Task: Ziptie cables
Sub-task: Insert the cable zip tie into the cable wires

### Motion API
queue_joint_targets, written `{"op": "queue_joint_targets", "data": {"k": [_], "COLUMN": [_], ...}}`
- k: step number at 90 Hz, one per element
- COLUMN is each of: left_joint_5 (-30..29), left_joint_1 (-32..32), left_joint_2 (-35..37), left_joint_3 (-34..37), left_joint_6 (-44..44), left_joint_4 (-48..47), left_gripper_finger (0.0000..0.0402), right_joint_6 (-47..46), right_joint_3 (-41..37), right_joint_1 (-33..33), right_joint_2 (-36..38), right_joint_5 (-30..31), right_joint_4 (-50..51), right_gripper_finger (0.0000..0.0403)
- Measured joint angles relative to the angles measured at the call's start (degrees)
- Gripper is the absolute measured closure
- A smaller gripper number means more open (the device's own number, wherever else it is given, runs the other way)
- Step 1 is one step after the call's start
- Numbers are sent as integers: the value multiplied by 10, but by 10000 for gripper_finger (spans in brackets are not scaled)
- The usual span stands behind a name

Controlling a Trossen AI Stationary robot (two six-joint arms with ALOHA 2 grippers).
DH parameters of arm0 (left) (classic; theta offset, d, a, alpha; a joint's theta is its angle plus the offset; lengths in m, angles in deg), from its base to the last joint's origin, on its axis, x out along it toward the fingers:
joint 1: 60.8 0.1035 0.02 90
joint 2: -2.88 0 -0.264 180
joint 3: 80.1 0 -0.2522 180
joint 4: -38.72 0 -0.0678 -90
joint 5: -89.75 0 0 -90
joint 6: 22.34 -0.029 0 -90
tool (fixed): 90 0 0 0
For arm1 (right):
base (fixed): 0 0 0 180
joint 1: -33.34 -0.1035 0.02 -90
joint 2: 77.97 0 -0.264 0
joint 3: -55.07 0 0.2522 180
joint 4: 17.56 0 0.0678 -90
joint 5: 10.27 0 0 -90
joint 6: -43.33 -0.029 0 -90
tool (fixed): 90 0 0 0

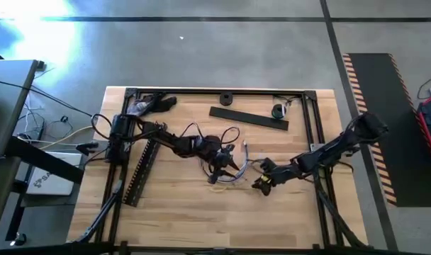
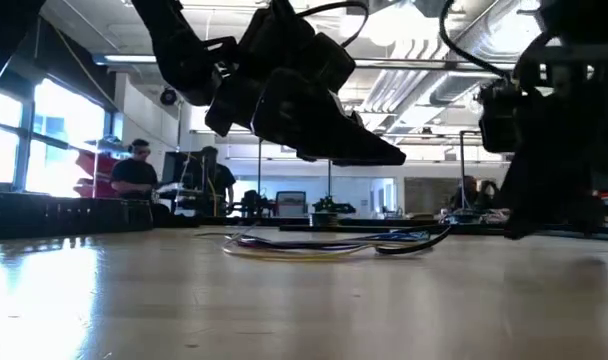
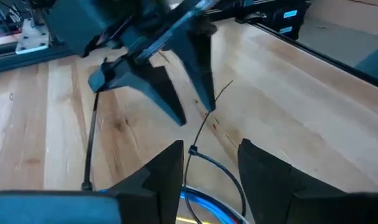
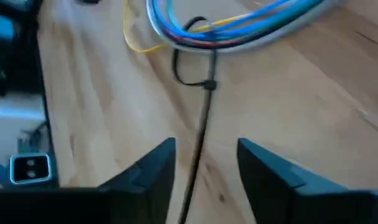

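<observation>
The cables (image 4: 239, 31) are a loose bundle of blue, yellow, grey and reddish wires lying on the wooden table (image 1: 187, 212), also seen low in the low view as the cables (image 2: 324, 243). A black ziptie loops around them; its head (image 4: 209, 84) sits beside the bundle and its tail (image 4: 198, 155) lies on the wood. My right gripper (image 4: 206, 143) is open, its fingers on either side of the tail. My left gripper (image 3: 209, 146) is open above the ziptie loop (image 3: 220, 168) and the cables (image 3: 201, 208). In the high view my left gripper (image 1: 221, 164) and right gripper (image 1: 260, 184) flank the bundle.
A long black slotted strip (image 1: 141, 173) lies at the left of the table and another black strip (image 1: 247, 118) at the far side, next to a small round object (image 1: 278, 110). A black frame (image 1: 201, 91) runs along the table's edges.
</observation>
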Motion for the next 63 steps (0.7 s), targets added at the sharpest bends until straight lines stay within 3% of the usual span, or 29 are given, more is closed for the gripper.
{"op": "queue_joint_targets", "data": {"k": [48, 63], "left_joint_5": [-19, -19], "left_joint_1": [0, 0], "left_joint_2": [0, 0], "left_joint_3": [0, 0], "left_joint_6": [0, 0], "left_joint_4": [2, 2], "left_gripper_finger": [271, 271], "right_joint_6": [32, 51], "right_joint_3": [32, 32], "right_joint_1": [22, 23], "right_joint_2": [-89, -90], "right_joint_5": [-35, -34], "right_joint_4": [-58, -63], "right_gripper_finger": [224, 279]}}
